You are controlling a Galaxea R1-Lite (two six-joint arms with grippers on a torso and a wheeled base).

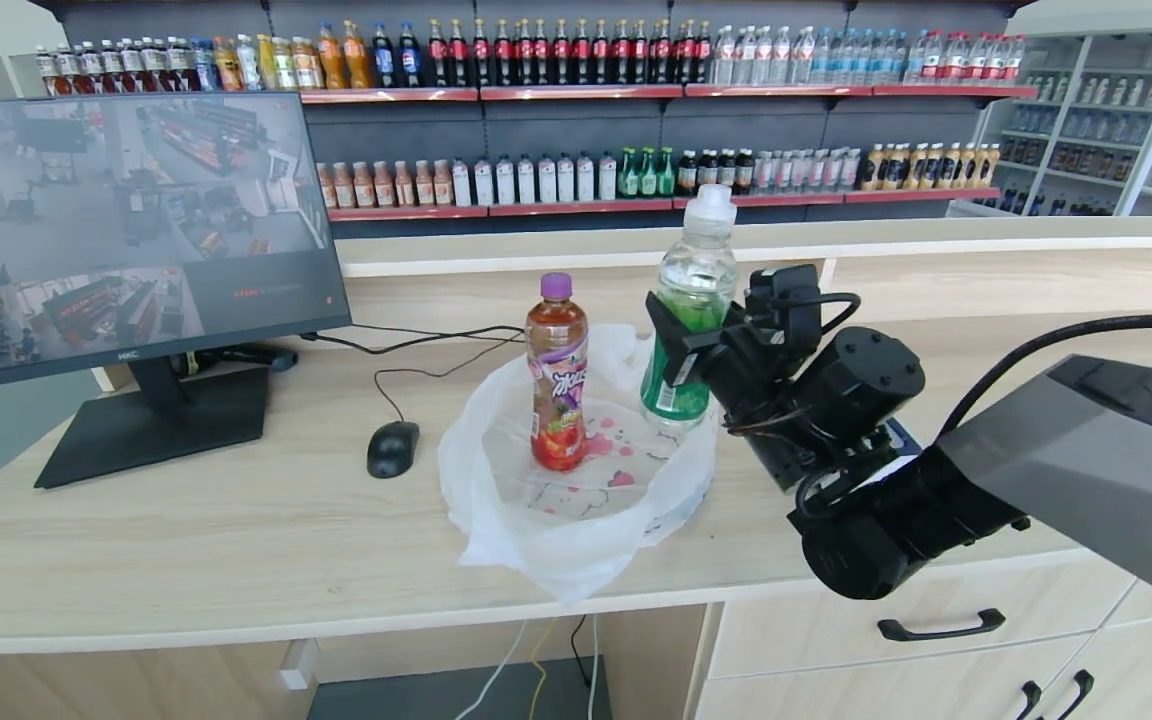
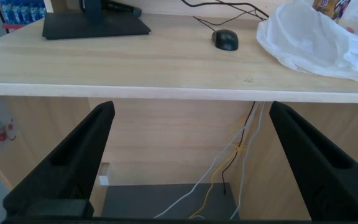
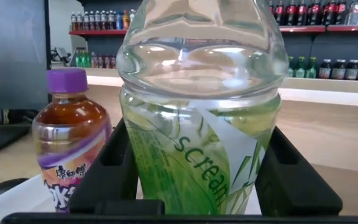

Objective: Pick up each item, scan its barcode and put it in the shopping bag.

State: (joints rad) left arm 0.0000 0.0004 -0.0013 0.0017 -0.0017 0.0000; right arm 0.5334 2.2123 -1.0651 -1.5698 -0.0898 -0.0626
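A clear bottle with a green label and white cap [image 1: 693, 300] stands upright over the right side of the white shopping bag [image 1: 536, 500], with my right gripper [image 1: 681, 345] shut on its middle. In the right wrist view the same clear bottle [image 3: 201, 124] sits between the black fingers [image 3: 291, 168]. A purple-capped tea bottle [image 1: 557, 372] stands upright inside the bag, to the left of the held bottle; it also appears as the tea bottle [image 3: 67, 143] beside the clear one. My left gripper [image 2: 188, 162] hangs open below the counter's front edge, with nothing between its fingers.
A monitor [image 1: 126, 230] on a black stand sits at the left of the wooden counter [image 1: 236, 540], with a black mouse [image 1: 392, 448] and cables between it and the bag. Drawers [image 1: 936, 625] lie below at right. Drink shelves line the back wall.
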